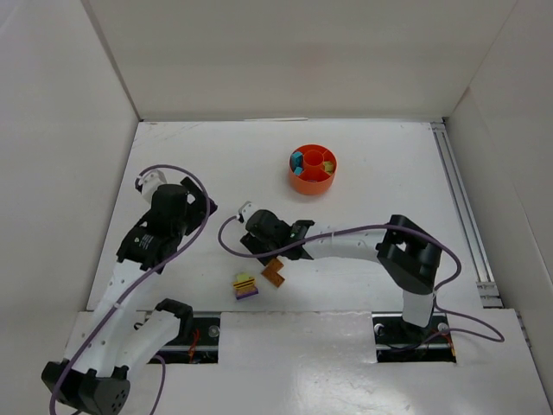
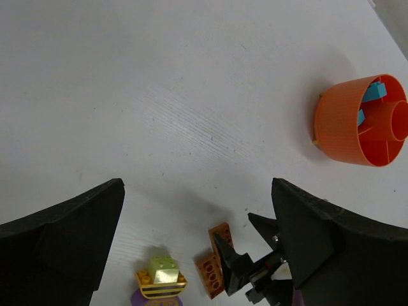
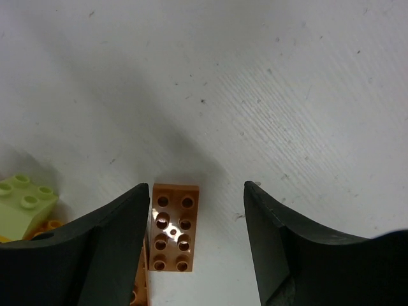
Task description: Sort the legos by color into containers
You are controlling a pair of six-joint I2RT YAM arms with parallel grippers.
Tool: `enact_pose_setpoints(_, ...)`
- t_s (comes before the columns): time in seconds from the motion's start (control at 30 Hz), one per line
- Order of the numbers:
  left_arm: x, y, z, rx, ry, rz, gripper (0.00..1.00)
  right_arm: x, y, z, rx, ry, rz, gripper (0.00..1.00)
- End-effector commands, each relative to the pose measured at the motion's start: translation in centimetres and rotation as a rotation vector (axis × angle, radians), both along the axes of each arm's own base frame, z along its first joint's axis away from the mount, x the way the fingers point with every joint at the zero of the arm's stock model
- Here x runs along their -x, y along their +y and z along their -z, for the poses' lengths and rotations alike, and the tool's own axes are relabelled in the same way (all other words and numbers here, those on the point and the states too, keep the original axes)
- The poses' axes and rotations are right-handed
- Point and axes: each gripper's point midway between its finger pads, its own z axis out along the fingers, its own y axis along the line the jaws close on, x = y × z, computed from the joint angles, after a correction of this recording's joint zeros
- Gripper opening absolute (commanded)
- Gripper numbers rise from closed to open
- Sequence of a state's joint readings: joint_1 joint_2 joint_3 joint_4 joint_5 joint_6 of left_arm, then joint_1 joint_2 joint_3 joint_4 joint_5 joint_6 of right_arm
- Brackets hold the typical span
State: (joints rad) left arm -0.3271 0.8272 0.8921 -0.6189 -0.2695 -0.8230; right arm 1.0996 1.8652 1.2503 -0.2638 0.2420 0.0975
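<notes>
Fingers (image 3: 115, 236) of the right gripper (image 3: 196, 191) stand wide apart, gripping nothing — an orange-brown brick (image 3: 173, 226) lies between them, just beside one. Past that nearer finger sits a pale yellow-green brick (image 3: 25, 204); the orange dish (image 1: 307, 184) is well away, and the left gripper (image 2: 197, 185) — also spread, empty — hangs apart.
</notes>
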Motion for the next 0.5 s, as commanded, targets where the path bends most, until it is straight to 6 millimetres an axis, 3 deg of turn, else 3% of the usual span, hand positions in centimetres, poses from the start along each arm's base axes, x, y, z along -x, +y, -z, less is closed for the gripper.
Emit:
enact_pose_setpoints(0.0,1.3,0.5,-0.4,0.021,-0.028,-0.015,0.99,0.1,1.7,-1.8,-0.072,-0.025,0.086,0.66)
enact_pose_setpoints(0.47,2.8,0.9,-0.7,0.028,-0.05,-0.001,0.99,2.6,0.0,3.3,0.017,0.042,0.093,0.66)
